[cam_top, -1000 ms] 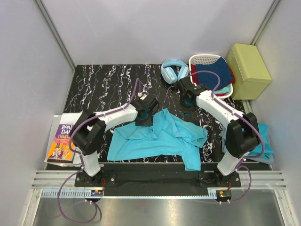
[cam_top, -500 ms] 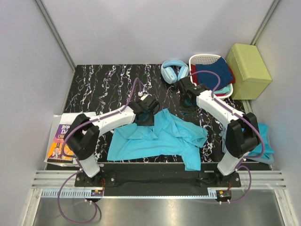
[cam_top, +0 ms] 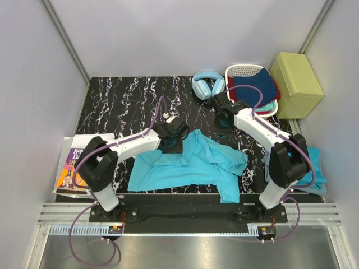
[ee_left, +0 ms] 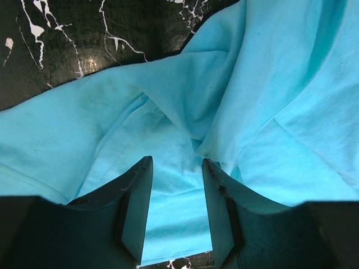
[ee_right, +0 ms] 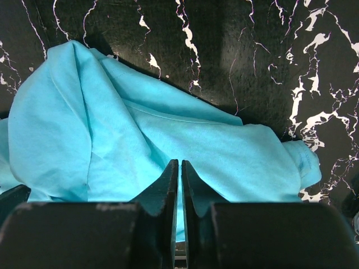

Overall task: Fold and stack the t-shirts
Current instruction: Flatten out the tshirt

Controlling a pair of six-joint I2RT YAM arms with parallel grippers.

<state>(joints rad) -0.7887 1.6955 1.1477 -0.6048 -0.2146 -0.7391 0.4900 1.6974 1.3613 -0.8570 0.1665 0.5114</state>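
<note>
One turquoise t-shirt point(cam_top: 190, 162) lies crumpled and spread on the near half of the black marble table point(cam_top: 123, 101). My left gripper point(cam_top: 173, 143) hovers over its far left part. In the left wrist view the left gripper point(ee_left: 176, 162) is open, with folds of the t-shirt point(ee_left: 185, 101) below the gap and nothing pinched. My right gripper point(cam_top: 224, 120) hangs beyond the shirt's far edge. In the right wrist view the right gripper point(ee_right: 180, 163) is shut and empty, the t-shirt point(ee_right: 140, 151) spread under it. Another turquoise t-shirt point(cam_top: 316, 162) lies at the right edge behind the right arm.
Pale blue headphones point(cam_top: 208, 84) lie at the back. Beside them, a white basket point(cam_top: 241, 70) holds dark blue and red cloth. A yellow-green box point(cam_top: 296, 75) stands at the far right. A book point(cam_top: 74, 166) lies at the left edge.
The left gripper has shifted slightly toward the near edge over the shirt, and its jaws have narrowed a little. The right arm has stayed put.
</note>
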